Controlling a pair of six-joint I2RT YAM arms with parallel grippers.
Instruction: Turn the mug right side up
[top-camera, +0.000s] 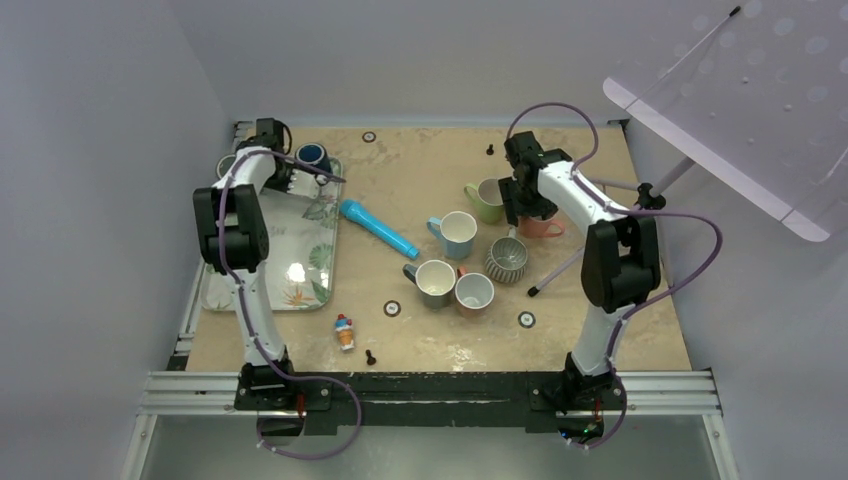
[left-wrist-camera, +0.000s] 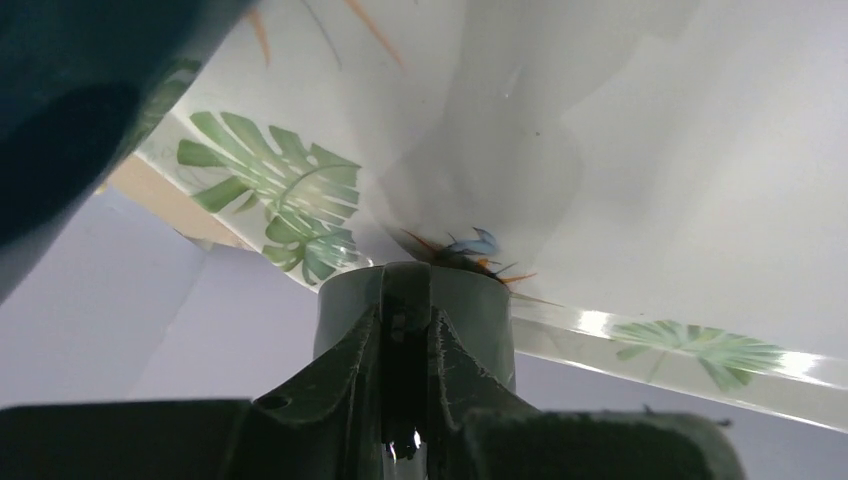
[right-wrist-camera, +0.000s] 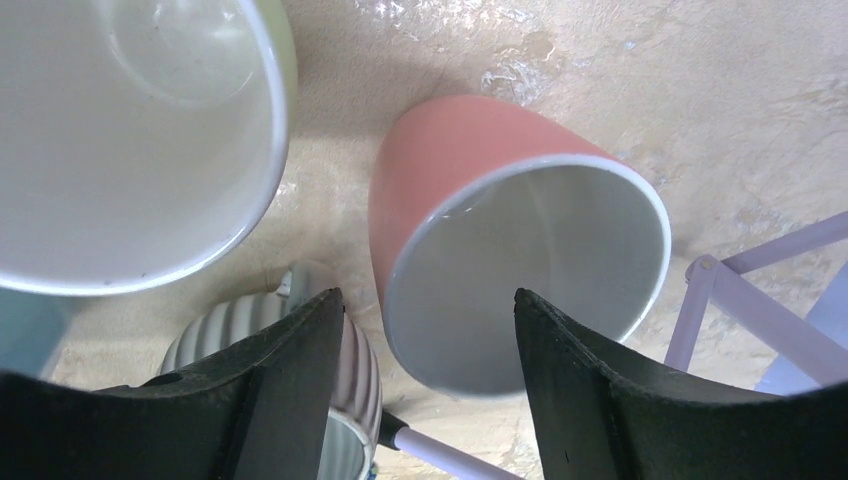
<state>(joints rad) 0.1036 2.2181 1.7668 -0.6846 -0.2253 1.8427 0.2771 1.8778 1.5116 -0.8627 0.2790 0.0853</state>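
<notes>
on the counter's (right-wrist-camera: 700, 100) right half the pink mug (right-wrist-camera: 470, 180) lies on its side, mouth toward the right claw (right-wrist-camera: 428, 300), which hangs released, jaws straddling the rim. best, i judge, to slip one finger inside the mouth, pinch the wall, then swing the base down clear of the ribbed striped cup (right-wrist-camera: 230, 330) just beside. the mug is glazed, smooth, tapered, white inside, so likely slippery. over the glossy leaf-print tray (left-wrist-camera: 650, 150) the left claw (left-wrist-camera: 405, 290) is clenched at a grey mug (left-wrist-camera: 480, 320); what it pinches i cannot tell.

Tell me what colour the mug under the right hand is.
The mug is salmon pink outside, white inside; clearest in the right wrist view.
</notes>
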